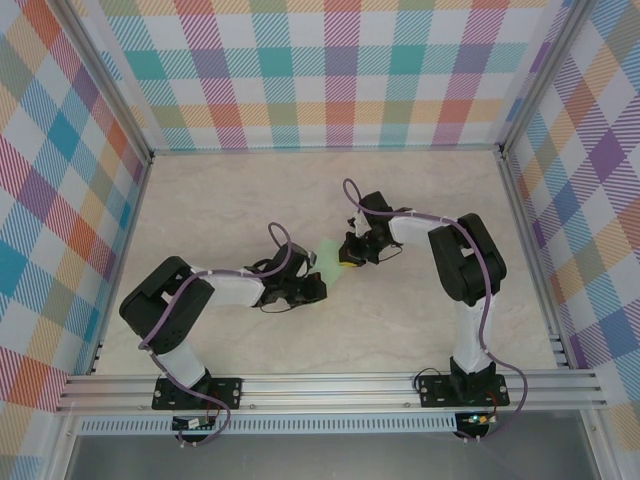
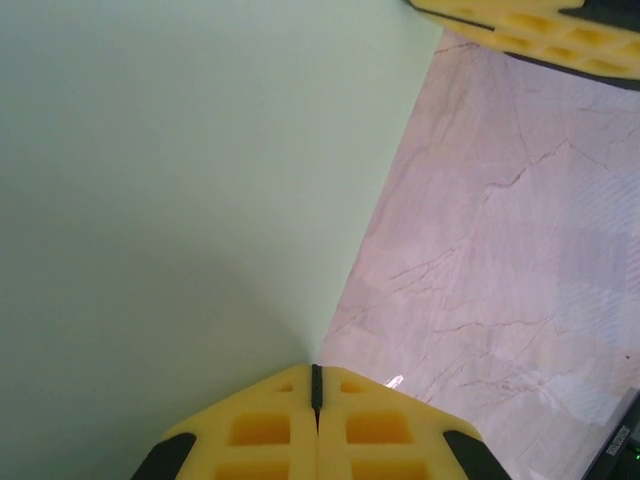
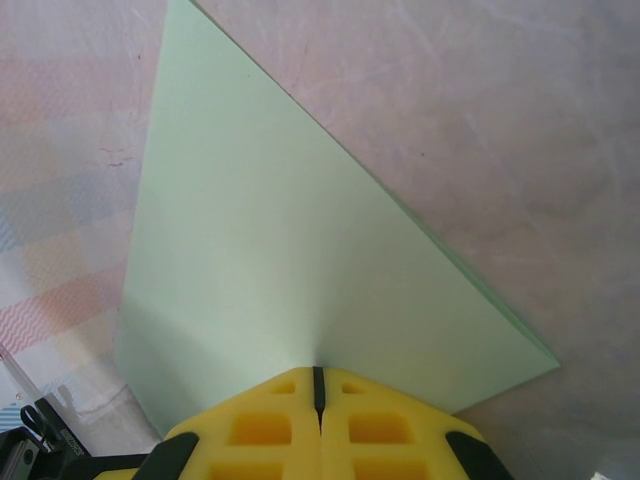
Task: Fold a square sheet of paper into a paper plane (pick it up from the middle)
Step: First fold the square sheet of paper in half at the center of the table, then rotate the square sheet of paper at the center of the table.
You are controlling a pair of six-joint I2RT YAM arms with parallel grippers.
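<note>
Over the marble table (image 1: pixel 250 200), seen from above, the left gripper (image 1: pixel 312 290) and right gripper (image 1: pixel 351 256) meet at the square sheet of paper (image 1: pixel 330 263), which lies between them. Left wrist camera: yellow jaws pressed together, pressing on the sheet's edge. Right wrist camera: jaws likewise pressing on it.

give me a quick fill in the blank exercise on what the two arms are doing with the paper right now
1. The square sheet of paper is pale ____ in colour.
2. The left gripper and the right gripper are both ____ on it.
3. The fingers of each gripper are ____ in colour.
Missing words: green; pressing; yellow.
</note>
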